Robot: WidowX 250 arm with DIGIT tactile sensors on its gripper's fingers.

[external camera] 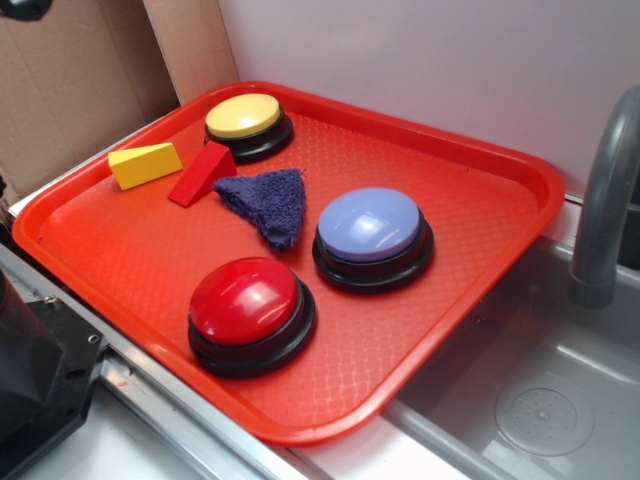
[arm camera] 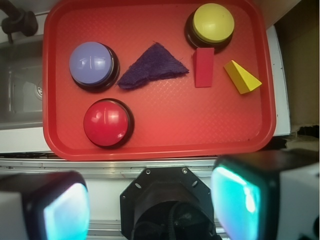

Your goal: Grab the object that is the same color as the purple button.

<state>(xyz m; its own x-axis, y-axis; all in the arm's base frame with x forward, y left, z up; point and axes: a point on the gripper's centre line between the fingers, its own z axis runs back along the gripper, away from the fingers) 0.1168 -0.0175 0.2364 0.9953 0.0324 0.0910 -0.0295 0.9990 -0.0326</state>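
Red tray (external camera: 480,330) | purple cloth (external camera: 268,203) lies flat just beside purple button (external camera: 372,235), between it and red wedge (external camera: 203,173) | gripper (arm camera: 150,200) spread wide, empty, well apart from cloth, off the tray

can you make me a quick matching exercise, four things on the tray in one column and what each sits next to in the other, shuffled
Things:
1. purple cloth
2. red wedge
3. yellow wedge
4. red button

Places in the wrist view:
A. right below the yellow button
B. farthest right on the tray
C. below the purple button, near the tray's bottom edge
D. between the purple button and the red wedge

Pairs: 1-D, 2-A, 3-B, 4-C
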